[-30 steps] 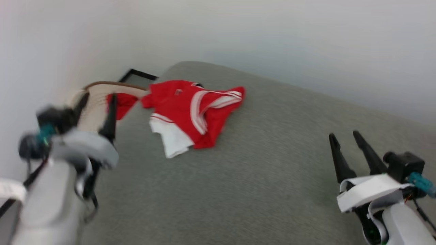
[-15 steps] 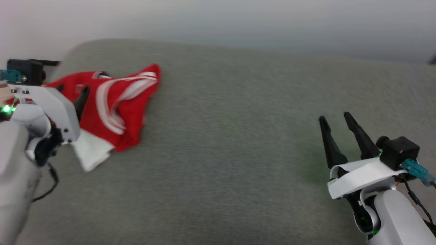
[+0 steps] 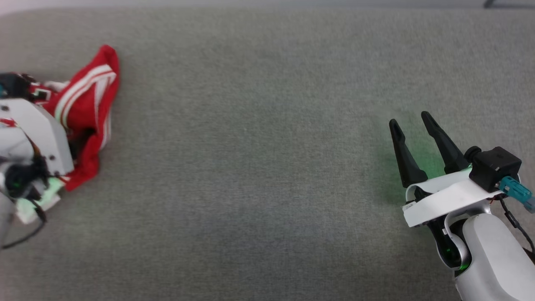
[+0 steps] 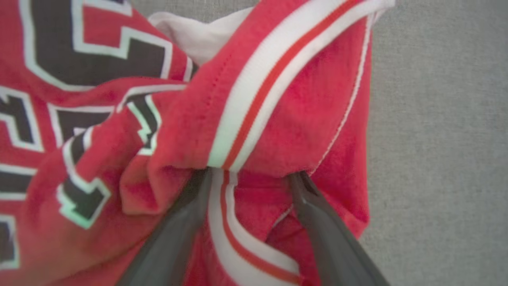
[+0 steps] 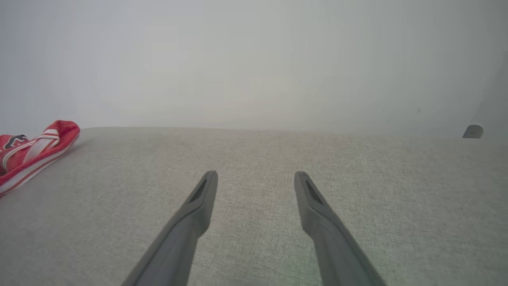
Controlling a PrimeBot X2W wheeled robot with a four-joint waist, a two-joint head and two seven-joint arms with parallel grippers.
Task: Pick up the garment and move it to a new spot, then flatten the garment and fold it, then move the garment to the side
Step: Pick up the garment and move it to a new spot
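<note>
The jersey lies crumpled on the grey fabric surface, and I place everything else from it. My left gripper is right on it. The two fingers stand wide apart with their tips tucked under a raised red fold, and the striped trim runs across that fold and down between them. Nothing is pinched between them; the cloth lies loose around the tips. In the left wrist view, black-and-white lettering covers the jersey on one side of the fingers, and a bit of white cloth peeks out above the fold. From the head, my own white wrist housing covers the jersey's left part, and a dark cable loops below it.

My right gripper is well apart from the jersey, far off to its right. It is open and empty over bare fabric, where a green glow falls beside it. Nothing lies on the fabric between it and the jersey.

The surface is a plain, finely woven grey. Beyond the jersey it ends at a pale, bare wall. A small dark grey fitting sits at the wall, far to the jersey's right.
</note>
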